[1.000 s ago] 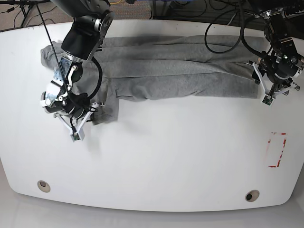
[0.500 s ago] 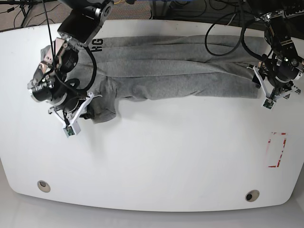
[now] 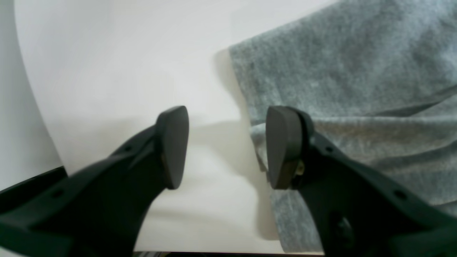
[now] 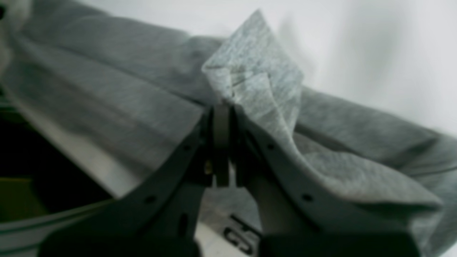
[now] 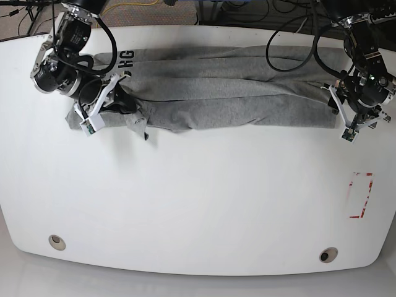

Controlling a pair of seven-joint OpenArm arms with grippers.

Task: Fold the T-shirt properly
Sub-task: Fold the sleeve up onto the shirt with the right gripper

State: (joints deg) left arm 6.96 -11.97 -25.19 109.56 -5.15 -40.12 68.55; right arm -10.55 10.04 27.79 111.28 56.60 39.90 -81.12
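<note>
grey heathered cotton was pinched between the closed tips of the right gripper (image 4: 222, 142), a peaked fold of the t-shirt (image 5: 229, 93) standing up just above the dark jaws and draping over the right-hand finger. the wrist picture there was blurred, but dark block letters showed on the cloth low in the frame, under the fingers. from the base camera this gripper (image 5: 102, 108) sat at the shirt's left end, tipped over a bunched lump of fabric, with the letters "hg" printed just above it near the far edge.

the left gripper (image 3: 226, 148) stood parted, nothing between its two dark pads (image 3: 174, 144). one pad hung over bare white table (image 3: 107, 71), the other over the shirt's edge, where a folded layer lay on top of a flat one. whether that pad touched the cloth i could not tell. in the base view it (image 5: 354, 120) was at the shirt's right end.

the shirt itself lay stretched in a long band across the far half of the white table (image 5: 204, 204), with lengthwise creases. a red-marked rectangle (image 5: 361, 195) showed near the right edge, and two round holes (image 5: 57, 242) sat near the table's front corners.
</note>
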